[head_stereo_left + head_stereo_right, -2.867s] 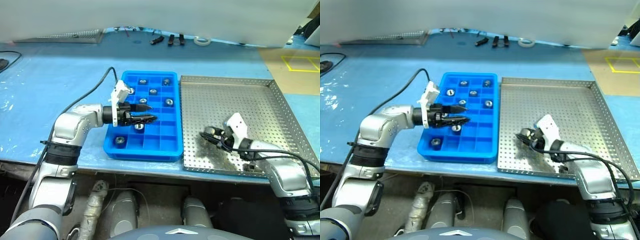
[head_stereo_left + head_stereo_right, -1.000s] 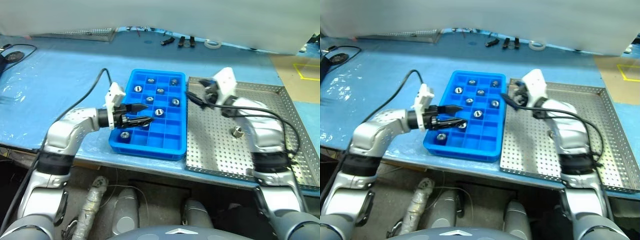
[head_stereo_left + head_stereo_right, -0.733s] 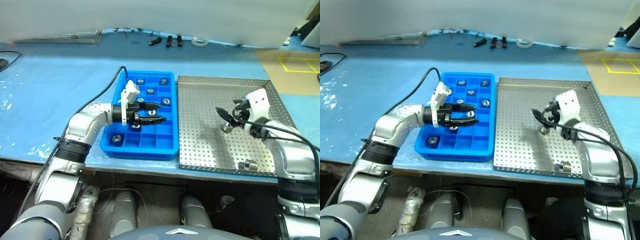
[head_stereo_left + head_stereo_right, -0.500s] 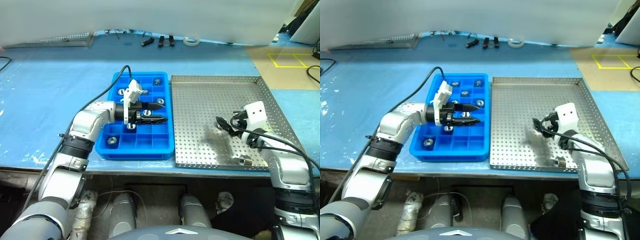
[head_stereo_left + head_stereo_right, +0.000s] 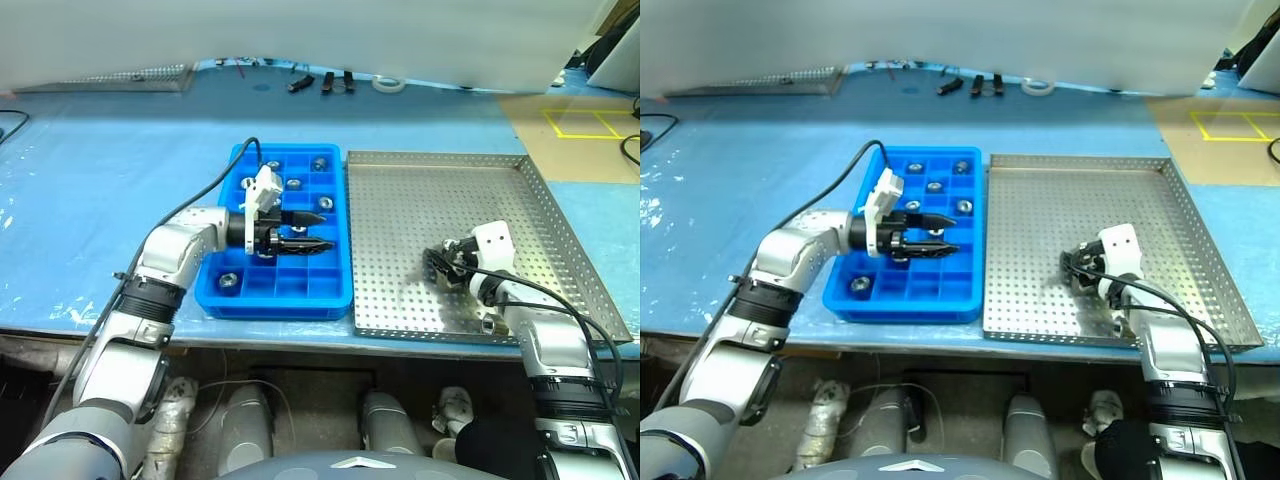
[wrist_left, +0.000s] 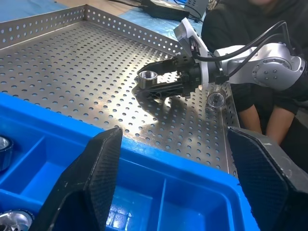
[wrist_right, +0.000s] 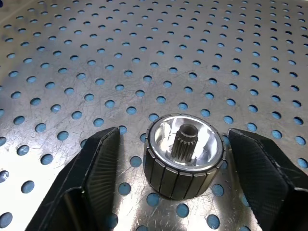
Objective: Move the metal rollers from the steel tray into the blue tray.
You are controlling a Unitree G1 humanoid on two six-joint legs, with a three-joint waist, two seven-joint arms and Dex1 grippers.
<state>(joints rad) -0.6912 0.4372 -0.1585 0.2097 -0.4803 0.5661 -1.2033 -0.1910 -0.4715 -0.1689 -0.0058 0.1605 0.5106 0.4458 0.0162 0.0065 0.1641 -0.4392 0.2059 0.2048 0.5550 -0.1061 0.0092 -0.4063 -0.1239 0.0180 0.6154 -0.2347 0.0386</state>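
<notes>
My left gripper hangs over the blue tray, left of the steel tray, where a roller sits between my right fingers

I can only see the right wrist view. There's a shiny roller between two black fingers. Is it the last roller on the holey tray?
Observer: No. A second roller lies on the steel tray, close to its front rim.
Operator: Okay! And where's my other hand?
Observer: The left gripper hangs over the blue tray, with its fingers open and nothing between them.
</notes>
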